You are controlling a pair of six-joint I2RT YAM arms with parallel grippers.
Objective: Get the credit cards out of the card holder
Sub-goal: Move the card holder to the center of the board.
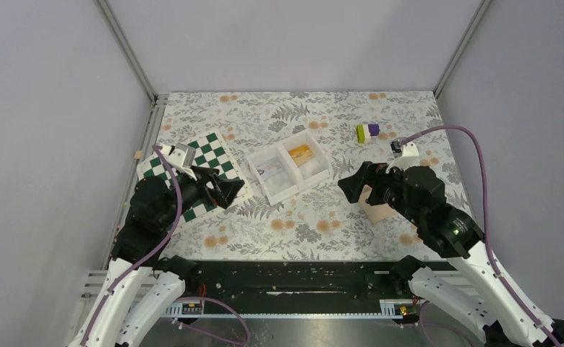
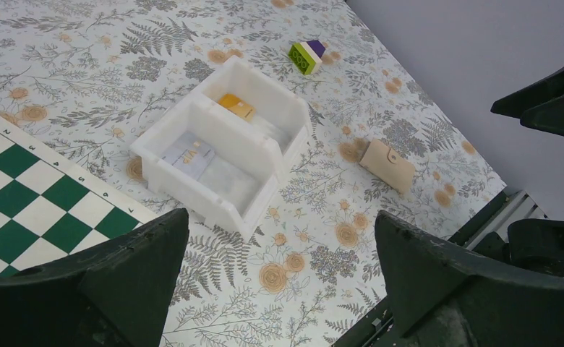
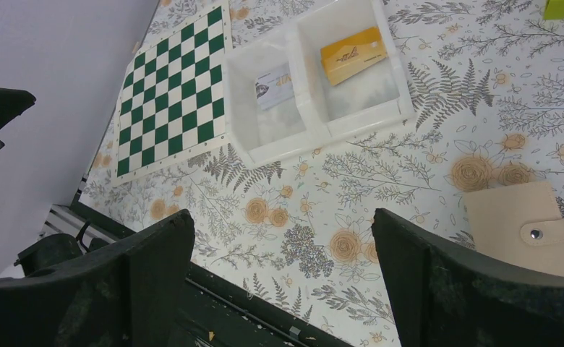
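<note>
The card holder (image 3: pixel 519 225) is a closed tan wallet with a snap button. It lies on the floral cloth at the right, and also shows in the left wrist view (image 2: pixel 386 165) and, partly under my right arm, in the top view (image 1: pixel 377 210). A pale whitish-blue card (image 3: pixel 275 86) lies in the left compartment of the white tray (image 3: pixel 322 134). An orange card (image 3: pixel 351 55) lies in the other compartment. My left gripper (image 1: pixel 226 191) is open and empty over the board's near corner. My right gripper (image 1: pixel 351 186) is open and empty, just left of the holder.
A green-and-white chequered board (image 1: pixel 205 154) lies at the left, beside the tray (image 1: pixel 275 196). A small green, white and purple block (image 1: pixel 368 132) stands at the back right. The black rail runs along the table's near edge.
</note>
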